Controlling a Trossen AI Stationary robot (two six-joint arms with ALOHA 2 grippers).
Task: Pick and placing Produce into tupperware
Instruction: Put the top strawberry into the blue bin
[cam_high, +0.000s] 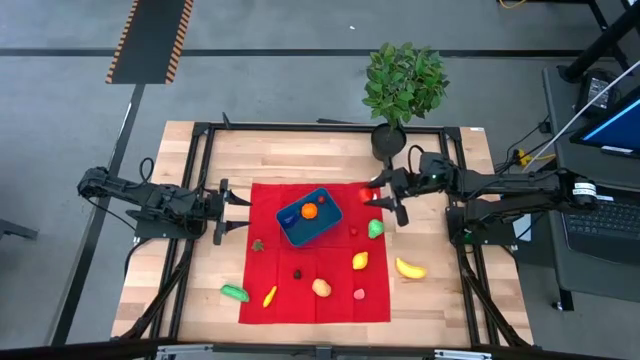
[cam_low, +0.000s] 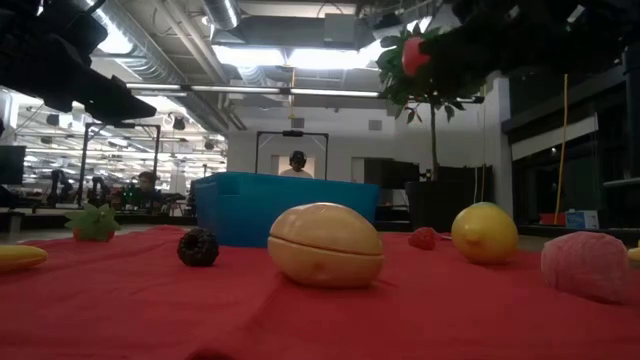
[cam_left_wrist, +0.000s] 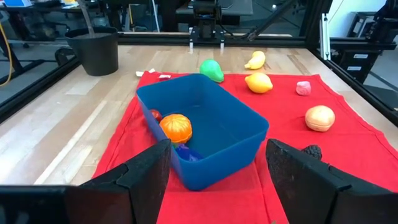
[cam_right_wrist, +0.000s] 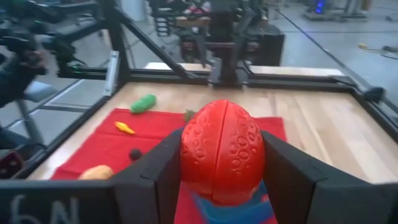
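Spillage was the main risk, as I judged it: the red dimpled strawberry (cam_right_wrist: 222, 152) rode high between the jaws of the right gripper (cam_high: 385, 197), and the blue tupperware (cam_high: 309, 217) was a shallow tub, so a release from that height or short of its rim could send the fruit bouncing out onto the red cloth (cam_high: 318, 300). A second worry was the wrist clipping the tub's near wall on the way in and shoving it (nothing in view pinned it down).

The right gripper hung just beside the tupperware, on the potted plant (cam_high: 402, 85) side, above the cloth's edge. Its fingers were partly closed and clamped on the strawberry, one on each flank, with the fruit's top standing clear of them.

The left gripper (cam_high: 232, 210) waited on the opposite side of the tupperware, near it but not touching, fingers spread wide and holding nothing; its wrist view looked straight into the tub between them.

Inside the tupperware lay an orange fruit (cam_left_wrist: 175, 128) and a smaller red piece beside it. Around the tub, still on the cloth, sat a green piece (cam_high: 375, 228), a lemon (cam_high: 360, 261), a tan piece (cam_high: 321, 287), a dark berry (cam_low: 198, 246) and others; a banana (cam_high: 409, 268) lay well apart from it on bare wood.
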